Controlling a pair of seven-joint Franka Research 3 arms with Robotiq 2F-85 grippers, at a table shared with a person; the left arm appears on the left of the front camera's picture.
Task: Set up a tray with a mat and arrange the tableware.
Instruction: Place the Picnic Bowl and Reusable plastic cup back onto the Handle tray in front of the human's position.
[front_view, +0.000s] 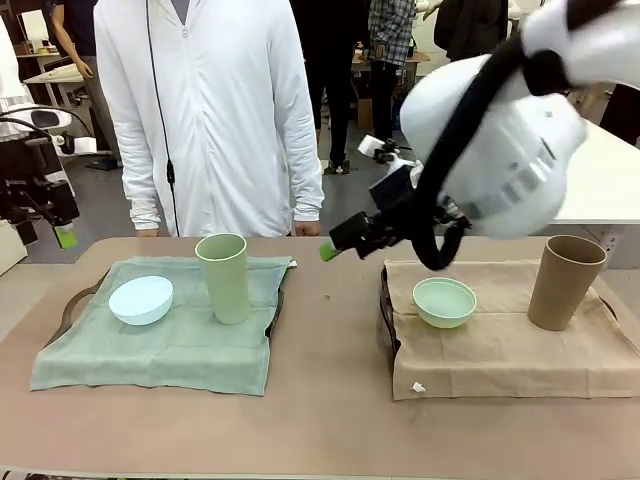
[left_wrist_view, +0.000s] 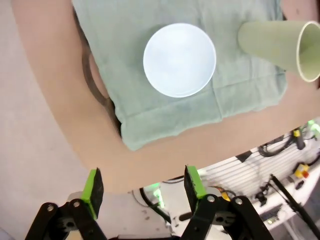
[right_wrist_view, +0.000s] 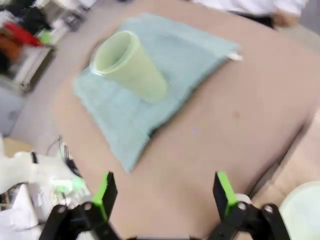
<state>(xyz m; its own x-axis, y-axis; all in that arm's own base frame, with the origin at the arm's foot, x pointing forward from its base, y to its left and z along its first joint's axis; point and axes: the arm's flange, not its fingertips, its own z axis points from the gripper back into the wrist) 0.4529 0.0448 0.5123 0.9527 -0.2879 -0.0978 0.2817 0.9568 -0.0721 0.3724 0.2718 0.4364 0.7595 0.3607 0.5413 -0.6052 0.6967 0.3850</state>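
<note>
On table: 2 bowls | 2 cups | left pincer released | right pincer released

Two small bowls, two tall cups, two mats and two trays sat on one tabletop.

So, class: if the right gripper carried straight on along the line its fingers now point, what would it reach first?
The right gripper is open and empty, and aims down at bare table between the two mats. It would probably meet that tabletop first, short of the green mat and the pale green cup, though depth is hard to judge.
</note>
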